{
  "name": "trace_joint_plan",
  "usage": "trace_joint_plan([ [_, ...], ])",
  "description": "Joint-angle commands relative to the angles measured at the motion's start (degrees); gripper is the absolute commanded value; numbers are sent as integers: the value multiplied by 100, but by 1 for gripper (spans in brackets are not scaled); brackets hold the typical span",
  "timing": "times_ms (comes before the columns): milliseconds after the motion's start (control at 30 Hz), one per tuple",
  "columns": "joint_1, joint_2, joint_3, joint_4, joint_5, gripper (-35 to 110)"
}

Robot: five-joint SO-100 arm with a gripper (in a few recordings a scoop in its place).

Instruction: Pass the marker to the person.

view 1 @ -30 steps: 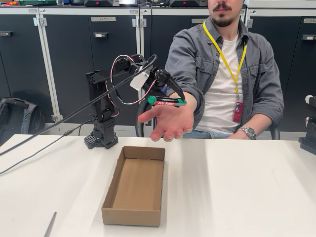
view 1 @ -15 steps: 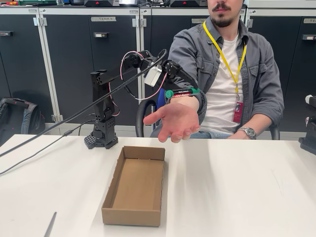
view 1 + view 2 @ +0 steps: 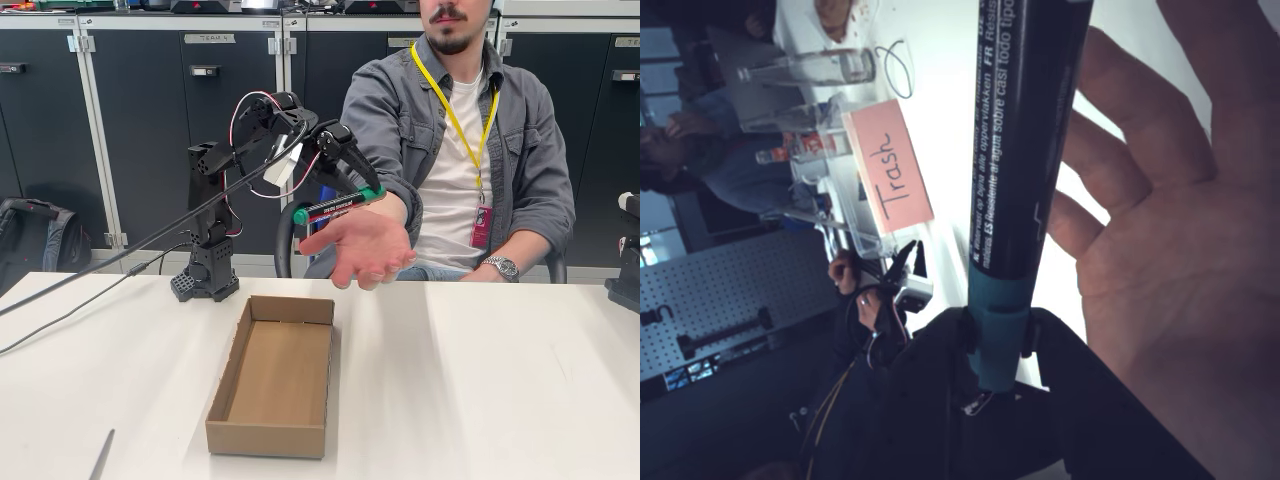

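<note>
Fixed view first: I have the gripper (image 3: 368, 190) raised well above the far edge of the table (image 3: 500, 380), closed on the marker (image 3: 335, 205) at its right-hand green end. The marker tilts, its free green end lower and pointing picture-left, lying just above the person's (image 3: 470, 130) open hand (image 3: 362, 248), which is held palm up beyond the table's far edge. I cannot tell from here whether the marker touches the palm or hangs a little clear of it. In the wrist view the fingers pinch the teal end of the marker (image 3: 1025, 150) tight, and the hand (image 3: 1170, 250) spreads open right beside its barrel. By my reckoning the carry is done and the marker is in place over the palm; what is left is to open up and let it drop into the hand. The cardboard box (image 3: 275, 375) sits near the table's middle, not involved
</note>
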State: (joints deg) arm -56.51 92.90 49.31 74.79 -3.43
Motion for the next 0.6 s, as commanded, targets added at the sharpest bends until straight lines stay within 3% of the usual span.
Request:
trace_joint_plan([
  [0, 114, 53, -176, 132, 105, -5],
  [567, -97, -18, 185, -809, 1468, -5],
])
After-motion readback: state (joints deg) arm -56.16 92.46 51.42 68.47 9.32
